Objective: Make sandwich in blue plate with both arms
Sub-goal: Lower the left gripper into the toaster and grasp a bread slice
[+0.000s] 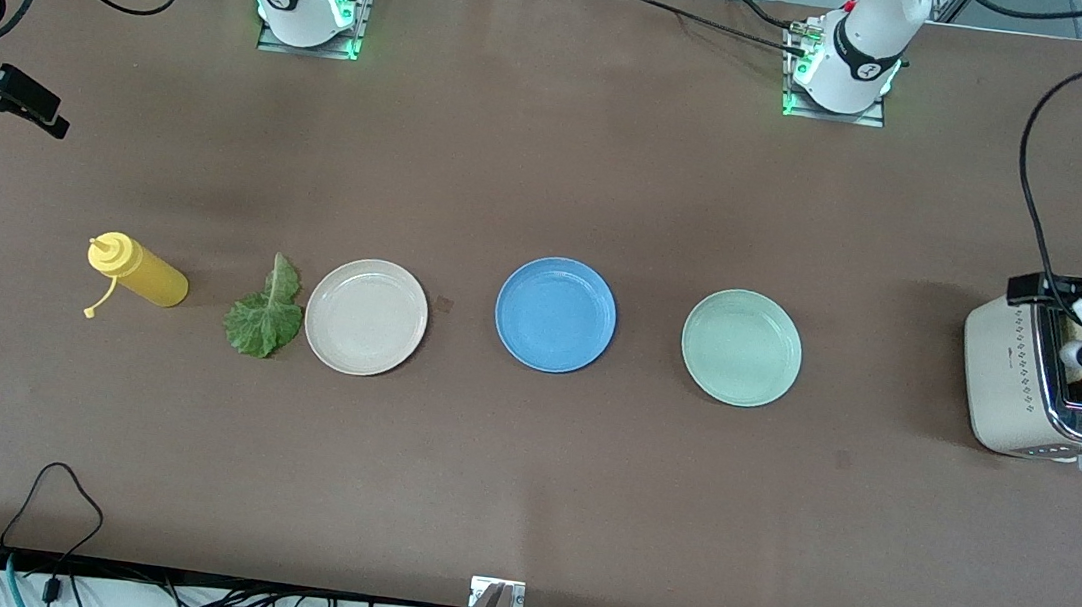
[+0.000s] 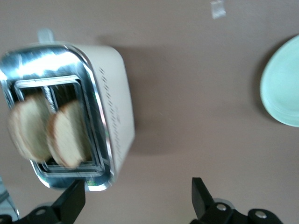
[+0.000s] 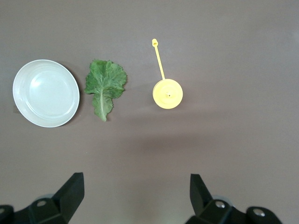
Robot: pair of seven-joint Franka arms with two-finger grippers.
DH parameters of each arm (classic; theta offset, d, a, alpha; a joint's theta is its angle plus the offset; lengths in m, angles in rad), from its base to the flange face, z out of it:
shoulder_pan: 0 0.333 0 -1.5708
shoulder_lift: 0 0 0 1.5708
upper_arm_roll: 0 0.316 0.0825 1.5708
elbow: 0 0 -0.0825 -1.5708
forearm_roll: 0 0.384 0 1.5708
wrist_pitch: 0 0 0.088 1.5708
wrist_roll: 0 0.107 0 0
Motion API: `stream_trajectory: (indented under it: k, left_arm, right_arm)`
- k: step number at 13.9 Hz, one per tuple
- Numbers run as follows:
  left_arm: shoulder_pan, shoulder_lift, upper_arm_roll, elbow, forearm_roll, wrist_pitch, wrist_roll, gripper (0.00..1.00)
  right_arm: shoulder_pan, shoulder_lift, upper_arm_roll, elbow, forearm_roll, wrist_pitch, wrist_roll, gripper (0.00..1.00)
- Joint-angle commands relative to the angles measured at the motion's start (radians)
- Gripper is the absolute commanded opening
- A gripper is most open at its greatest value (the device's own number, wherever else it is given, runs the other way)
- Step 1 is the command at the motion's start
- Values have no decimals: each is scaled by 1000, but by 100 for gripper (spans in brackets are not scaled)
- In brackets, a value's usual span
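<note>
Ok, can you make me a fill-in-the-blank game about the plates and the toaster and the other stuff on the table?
1. The blue plate sits between the beige plate and the pale ____ plate.
2. The toaster holds ____ slices of bread.
3. The lettuce leaf lies between the beige plate and the ____ bottle.

Missing words: green; two; yellow

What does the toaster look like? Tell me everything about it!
The toaster is cream-coloured with a shiny silver top and small dark marks along its side. It stands upright on the brown table at the left arm's end, beside the pale green plate. Two slices of bread stick up out of its slots. The left claw hangs open above it and grips nothing.
</note>
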Motion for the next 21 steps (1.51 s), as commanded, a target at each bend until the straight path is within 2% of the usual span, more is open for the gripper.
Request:
stream_trajectory:
  k: [1,4,5,9,10,11,12,13,15,19,21]
  left_arm:
    - [87,77,-9,22,17,92,111,100]
    - [125,114,-9,18,16,142,168,100]
    - [132,122,-9,16,16,146,170,95]
    - [184,174,-9,8,16,195,170,91]
    - [183,172,-9,7,16,189,170,84]
    - [184,172,-9,5,16,186,170,72]
    - [186,172,-9,-1,16,172,170,59]
    - [189,171,-9,-5,14,143,170,39]
    - [189,166,-9,-1,14,91,170,18]
    - [178,160,-27,37,17,60,162,8]
    - [149,154,-45,112,22,-13,162,5]
  right_arm:
    - [-2,-3,4,11,-10,-17,1,100]
    - [-2,-3,4,11,-10,-15,1,100]
    - [-2,-3,4,12,-10,-15,1,100]
    - [-2,-1,4,11,-10,-15,1,100]
    - [-2,-1,4,11,-10,-15,1,100]
    - [-2,-1,6,12,-10,-15,1,100]
    - [-2,-1,4,12,-10,-15,1,100]
    - [-2,-1,6,11,-10,-15,1,100]
    - [-2,-1,4,11,-10,-15,1,100]
    - [-2,-1,6,11,-10,-15,1,100]
    - [-2,-1,6,11,-10,-15,1,100]
